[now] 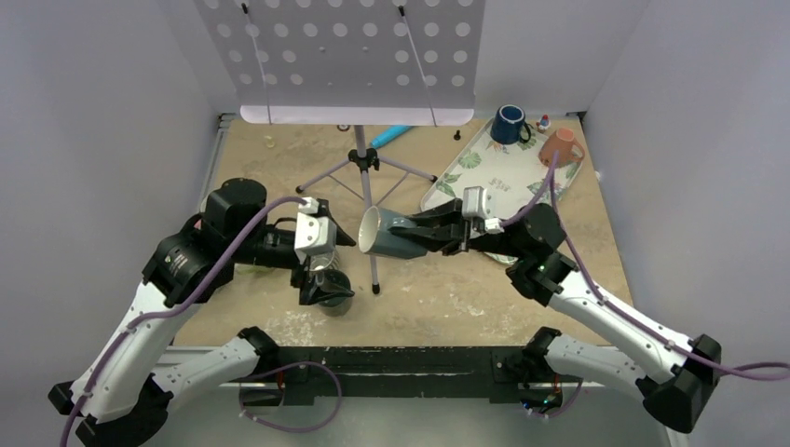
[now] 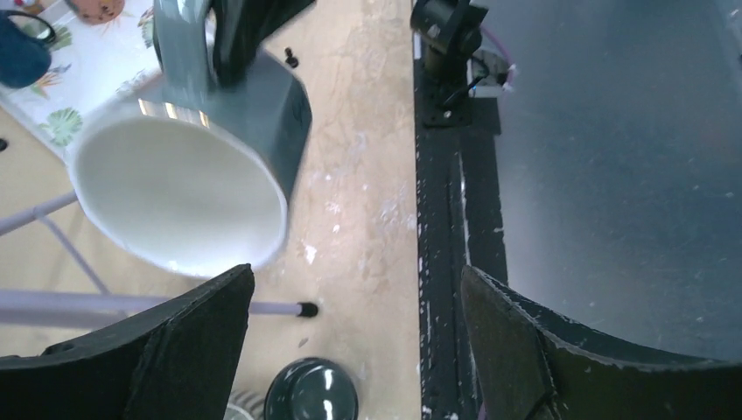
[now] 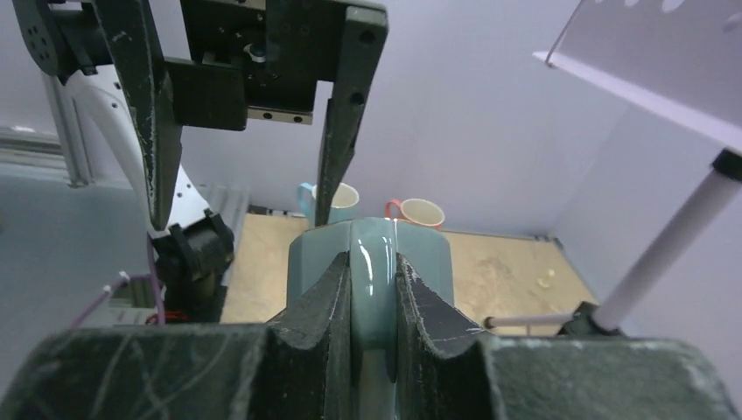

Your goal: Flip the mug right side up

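Grey-teal ceramic mug [image 1: 386, 236] held sideways in air above sandy tabletop [image 1: 447, 291], white mouth turned toward left gripper [image 2: 357, 293]. Handle pinched between closed fingers of right gripper [image 3: 372, 293]. Left gripper spread wide, nothing held. Risks judged: mug pivoted in narrow handle pinch and dropped, or rim knocked against open left gripper close by during turn.

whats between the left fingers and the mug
Only air lies in the gap between the open left fingers and the mug. The left wrist view shows it best.
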Robot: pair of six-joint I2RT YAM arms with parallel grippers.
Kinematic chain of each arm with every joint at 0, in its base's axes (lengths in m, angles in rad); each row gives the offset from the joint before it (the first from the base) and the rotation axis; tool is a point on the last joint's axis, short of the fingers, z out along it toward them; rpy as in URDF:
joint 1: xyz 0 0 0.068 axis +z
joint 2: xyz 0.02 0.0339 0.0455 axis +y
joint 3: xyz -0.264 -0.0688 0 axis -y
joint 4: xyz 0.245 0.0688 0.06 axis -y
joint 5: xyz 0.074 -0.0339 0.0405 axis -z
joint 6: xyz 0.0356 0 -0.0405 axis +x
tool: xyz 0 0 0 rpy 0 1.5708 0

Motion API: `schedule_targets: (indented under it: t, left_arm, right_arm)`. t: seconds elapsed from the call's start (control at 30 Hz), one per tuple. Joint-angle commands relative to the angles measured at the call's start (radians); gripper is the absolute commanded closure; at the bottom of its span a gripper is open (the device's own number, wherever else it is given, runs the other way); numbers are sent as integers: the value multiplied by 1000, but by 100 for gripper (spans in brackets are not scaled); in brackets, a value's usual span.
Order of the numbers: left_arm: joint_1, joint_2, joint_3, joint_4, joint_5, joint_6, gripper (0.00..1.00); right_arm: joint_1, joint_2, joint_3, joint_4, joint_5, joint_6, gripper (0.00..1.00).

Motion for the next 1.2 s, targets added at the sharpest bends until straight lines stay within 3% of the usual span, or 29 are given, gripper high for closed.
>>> schedule_targets:
  t: [0.0, 0.17, 0.3, 0.33, 0.43, 0.47, 0.57, 0.67, 0.8, 1.03, 1.17]
  left_arm:
    - [0, 39, 70, 109, 132, -84, 10]
    - [-5, 73, 50, 141, 124, -107, 19]
    - [-5, 94, 33, 151, 128, -109, 31]
    - [-5, 97, 26, 159, 124, -113, 41]
    - [-5, 100, 10, 178, 84, -129, 96]
    - [-5, 102, 9, 176, 62, -129, 100]
    - [-10, 115, 16, 86, -8, -45, 100]
    - [-59, 156, 6, -60, -156, 115, 100]
    - [-92, 238, 20, -336, -218, 285, 100]
    - [-36, 93, -23, -476, -491, 315, 100]
    - [166, 77, -35, -601, -597, 375, 100]
  right_arm:
    - [60, 47, 22, 402, 123, 187, 100]
    - [102, 102, 47, 495, 159, 215, 100]
    - [114, 141, 52, 546, 186, 233, 100]
    - [114, 150, 51, 562, 178, 239, 100]
    - [114, 178, 75, 515, 158, 241, 100]
    - [114, 176, 83, 479, 166, 240, 93]
    - [114, 139, 95, 291, 286, 193, 46]
    - [108, 92, 122, 46, 535, 156, 21]
    - [61, 71, 135, -219, 843, 146, 17]
    - [-143, -8, 3, -256, 784, 225, 17]
    - [-166, -15, -6, -285, 812, 213, 17]
